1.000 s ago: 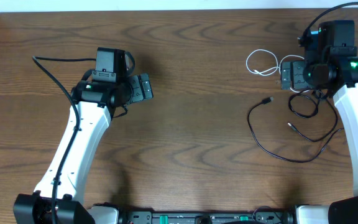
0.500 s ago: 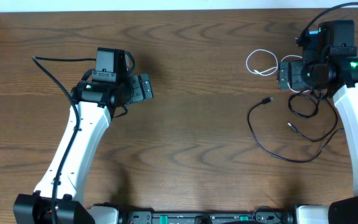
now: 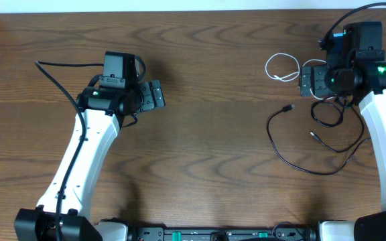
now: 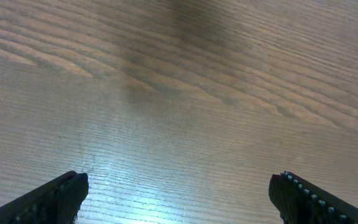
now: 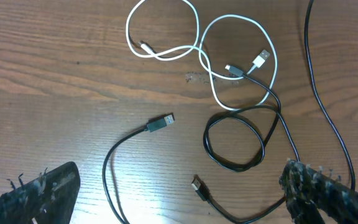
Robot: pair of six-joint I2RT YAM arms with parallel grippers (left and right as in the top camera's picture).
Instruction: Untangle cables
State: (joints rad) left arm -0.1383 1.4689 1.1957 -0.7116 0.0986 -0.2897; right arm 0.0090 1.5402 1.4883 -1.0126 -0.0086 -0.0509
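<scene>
The cables lie at the table's right. In the right wrist view a white cable point(image 5: 194, 37) makes two loops with a plug point(image 5: 261, 60) at one end. A black cable point(image 5: 235, 140) coils in a small loop below it and crosses it. Another black cable ends in a plug point(image 5: 160, 123), and a third plug point(image 5: 199, 186) lies between my right fingers. My right gripper point(image 5: 179, 186) hangs open above them, holding nothing. From overhead the white cable point(image 3: 280, 67) sits left of the right gripper point(image 3: 307, 80), the black cables point(image 3: 293, 157) below it. My left gripper point(image 3: 154, 95) is open over bare wood.
The wooden table point(image 3: 206, 134) stretches between the two arms. A thick black arm cable point(image 3: 59, 87) runs along the left arm. The left wrist view holds only wood grain point(image 4: 179, 93) between the open fingertips point(image 4: 67, 190).
</scene>
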